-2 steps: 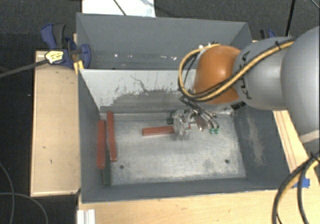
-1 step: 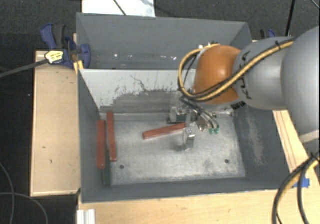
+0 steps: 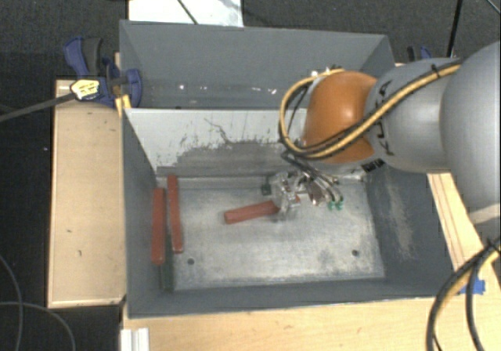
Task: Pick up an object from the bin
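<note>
My gripper [image 3: 286, 204] hangs low in the middle of the bin, under the orange wrist cover. Its metal fingers sit at the right end of a flat reddish-brown stick [image 3: 249, 214] that lies on the bin floor, pointing left. The stick's right end is hidden under the fingers, so I cannot tell whether they grip it or only touch it. A small green piece [image 3: 337, 204] shows just right of the fingers.
Two long red-brown sticks [image 3: 166, 222] lie side by side along the bin's left wall, far from the gripper. The arm comes in from the right and covers the bin's upper right part.
</note>
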Motion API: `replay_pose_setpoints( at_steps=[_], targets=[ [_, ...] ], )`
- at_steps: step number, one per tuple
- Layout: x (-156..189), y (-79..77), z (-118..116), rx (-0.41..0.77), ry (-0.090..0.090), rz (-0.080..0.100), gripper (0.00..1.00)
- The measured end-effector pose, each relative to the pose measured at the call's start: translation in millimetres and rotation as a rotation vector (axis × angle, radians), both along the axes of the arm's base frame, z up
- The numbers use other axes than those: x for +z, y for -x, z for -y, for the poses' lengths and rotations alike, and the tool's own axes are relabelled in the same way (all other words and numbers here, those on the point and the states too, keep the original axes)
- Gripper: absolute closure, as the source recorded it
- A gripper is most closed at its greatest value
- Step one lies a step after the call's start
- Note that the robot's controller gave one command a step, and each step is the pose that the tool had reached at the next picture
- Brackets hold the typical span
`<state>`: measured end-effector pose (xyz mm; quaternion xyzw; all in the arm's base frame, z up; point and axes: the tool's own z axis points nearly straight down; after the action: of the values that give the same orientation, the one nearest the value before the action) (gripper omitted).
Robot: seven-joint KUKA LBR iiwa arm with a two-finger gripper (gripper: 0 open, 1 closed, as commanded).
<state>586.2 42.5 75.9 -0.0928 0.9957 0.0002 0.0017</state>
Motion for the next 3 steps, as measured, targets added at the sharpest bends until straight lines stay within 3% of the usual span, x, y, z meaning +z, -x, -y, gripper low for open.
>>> replay_pose_setpoints(
  at_steps=[2, 3],
  targets=[
    [1, 0.9, 0, 0.0, 0.0, -0.001, 1.0],
    [42, 10.1, 1, 0.057, 0.0, 0.004, 1.0]
  ],
)
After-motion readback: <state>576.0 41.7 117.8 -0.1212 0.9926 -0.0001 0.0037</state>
